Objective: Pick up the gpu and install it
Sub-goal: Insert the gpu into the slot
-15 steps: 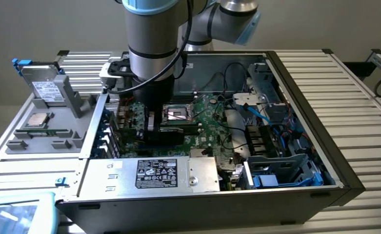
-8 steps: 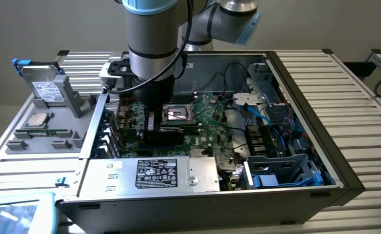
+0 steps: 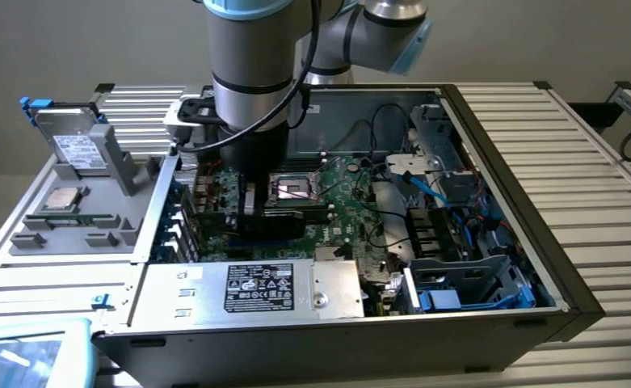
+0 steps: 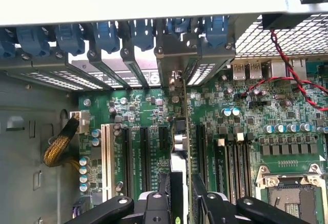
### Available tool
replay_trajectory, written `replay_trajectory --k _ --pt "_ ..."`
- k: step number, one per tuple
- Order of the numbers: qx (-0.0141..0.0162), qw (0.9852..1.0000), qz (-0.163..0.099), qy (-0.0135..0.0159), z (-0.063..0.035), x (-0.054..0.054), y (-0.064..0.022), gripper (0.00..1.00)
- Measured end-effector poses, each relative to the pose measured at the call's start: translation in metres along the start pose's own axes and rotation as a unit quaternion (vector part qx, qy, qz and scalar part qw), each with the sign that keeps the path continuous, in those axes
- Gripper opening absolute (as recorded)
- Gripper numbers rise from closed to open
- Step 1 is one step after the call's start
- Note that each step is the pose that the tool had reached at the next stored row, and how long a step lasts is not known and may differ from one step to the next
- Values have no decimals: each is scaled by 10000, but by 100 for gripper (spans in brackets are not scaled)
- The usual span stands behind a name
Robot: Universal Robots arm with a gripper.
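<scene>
The gpu (image 4: 180, 138) stands on edge between my fingers, a thin green card over a black expansion slot of the motherboard (image 4: 246, 112). Its metal bracket end reaches the rear slot openings of the case. My gripper (image 4: 180, 184) is shut on the card's upper edge, with one black finger (image 4: 163, 185) on each side. In the exterior view the gripper (image 3: 253, 206) is down inside the open computer case, and the dark card (image 3: 283, 217) lies below it, beside the CPU socket (image 3: 293, 189) on the motherboard (image 3: 342, 206).
Blue retention clips (image 4: 107, 34) line the rear slots. A white slot (image 4: 106, 152), a yellow braided cable (image 4: 59, 144) and a red-black wire (image 4: 287, 70) lie near. The power supply (image 3: 261, 287), drive cage (image 3: 466, 283) and blue cables (image 3: 439, 194) crowd the case. A grey parts fixture (image 3: 73, 210) stands at the exterior view's left.
</scene>
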State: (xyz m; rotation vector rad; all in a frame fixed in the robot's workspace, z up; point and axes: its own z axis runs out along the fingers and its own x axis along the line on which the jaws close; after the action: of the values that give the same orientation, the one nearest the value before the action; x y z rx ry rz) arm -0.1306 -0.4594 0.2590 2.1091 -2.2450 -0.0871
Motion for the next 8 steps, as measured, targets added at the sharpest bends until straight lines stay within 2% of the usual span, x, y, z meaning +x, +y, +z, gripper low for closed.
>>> replay_trajectory --k 8 --pt "-7 10000 16 3 -5 0 -29 28"
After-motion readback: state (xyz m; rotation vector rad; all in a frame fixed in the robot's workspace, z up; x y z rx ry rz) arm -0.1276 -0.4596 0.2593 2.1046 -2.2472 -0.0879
